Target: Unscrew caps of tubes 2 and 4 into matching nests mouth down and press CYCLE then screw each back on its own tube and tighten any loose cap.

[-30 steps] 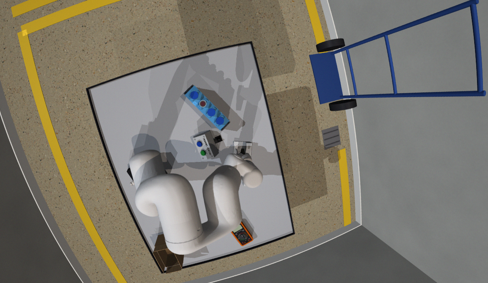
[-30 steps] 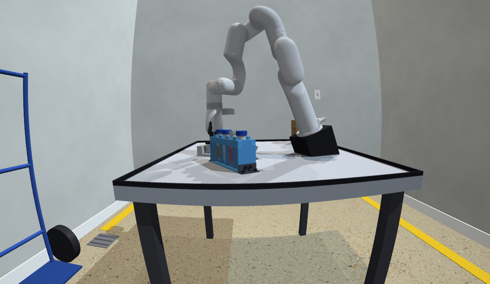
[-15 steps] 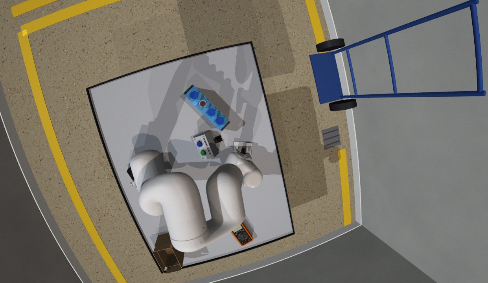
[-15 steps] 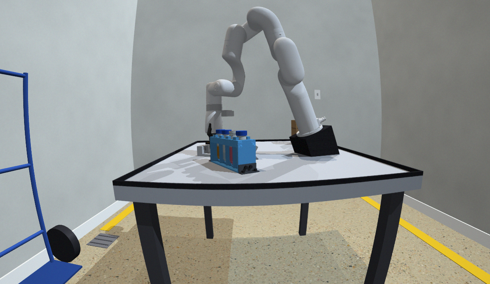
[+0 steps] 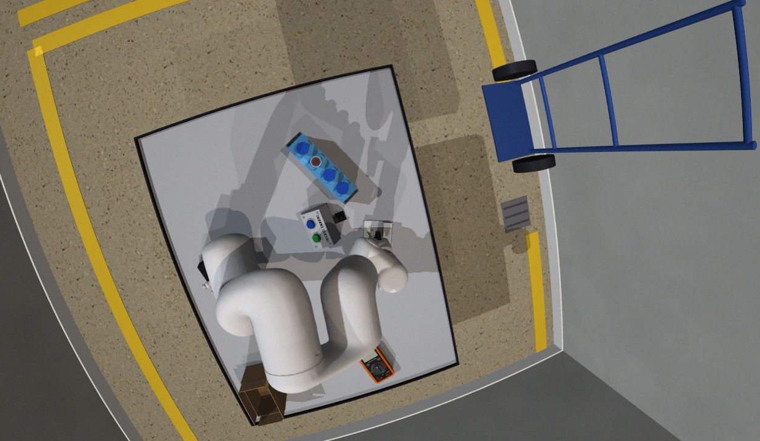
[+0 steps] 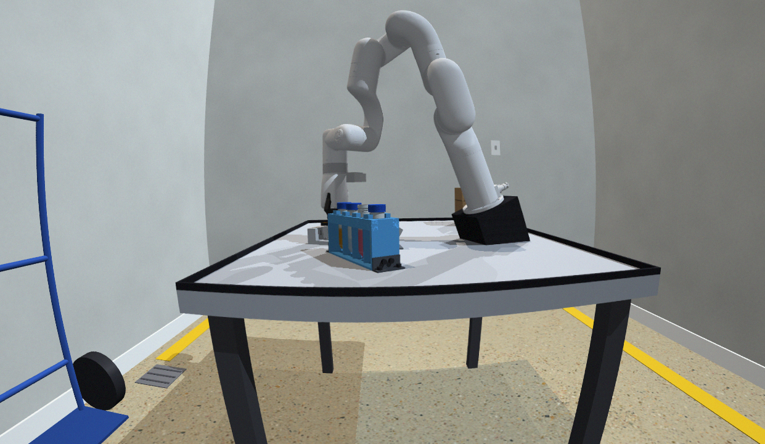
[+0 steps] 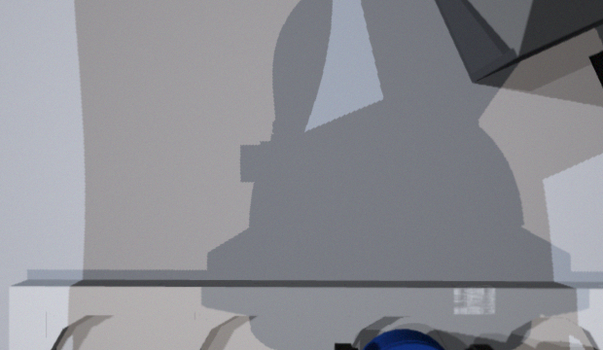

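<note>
The tool [image 5: 375, 234] is clamped on a blue cap [image 7: 404, 339], low over the cap tray [image 5: 378, 225] by the bench [image 6: 418, 287] edge nearest the blue hand truck [image 5: 607, 98]. Only the wrist view shows that cap, peeking in at the bottom, right at the tray's nests. From the top, the tube rack [image 5: 323, 165] farther out has one open tube [image 5: 315, 161]; the key box [image 5: 319, 225] sits between rack and arm.

The top view looks straight down on the table [image 5: 168, 164], the exterior view faces it level from the far side, and the wrist camera hovers close above its surface.
</note>
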`<action>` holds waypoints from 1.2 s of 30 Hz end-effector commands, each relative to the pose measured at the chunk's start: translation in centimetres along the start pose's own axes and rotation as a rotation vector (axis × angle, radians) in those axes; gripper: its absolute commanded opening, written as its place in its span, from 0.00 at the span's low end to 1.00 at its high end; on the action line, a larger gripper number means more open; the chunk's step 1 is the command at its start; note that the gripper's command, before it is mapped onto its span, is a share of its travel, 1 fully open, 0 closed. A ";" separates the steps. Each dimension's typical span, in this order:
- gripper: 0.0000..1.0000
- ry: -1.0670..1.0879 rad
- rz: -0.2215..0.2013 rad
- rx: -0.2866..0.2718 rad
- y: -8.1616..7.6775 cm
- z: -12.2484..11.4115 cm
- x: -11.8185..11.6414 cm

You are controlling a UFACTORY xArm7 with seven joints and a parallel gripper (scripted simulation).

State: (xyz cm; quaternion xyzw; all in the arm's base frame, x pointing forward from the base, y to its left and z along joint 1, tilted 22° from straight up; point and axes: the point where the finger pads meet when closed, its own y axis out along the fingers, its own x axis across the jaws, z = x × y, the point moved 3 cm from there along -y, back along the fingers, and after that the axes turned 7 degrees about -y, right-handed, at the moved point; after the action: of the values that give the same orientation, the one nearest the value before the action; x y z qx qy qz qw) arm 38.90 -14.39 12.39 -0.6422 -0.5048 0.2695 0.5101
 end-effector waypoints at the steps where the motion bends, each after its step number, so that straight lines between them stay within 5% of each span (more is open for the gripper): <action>1: 0.00 0.000 0.000 -0.003 -0.1 -0.1 0.0; 36: 0.00 0.000 0.000 -0.003 0.9 0.0 0.0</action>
State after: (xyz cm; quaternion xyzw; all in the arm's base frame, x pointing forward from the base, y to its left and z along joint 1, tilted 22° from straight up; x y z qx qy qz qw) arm 39.13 -14.33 11.50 -0.6422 -0.5046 0.2697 0.5101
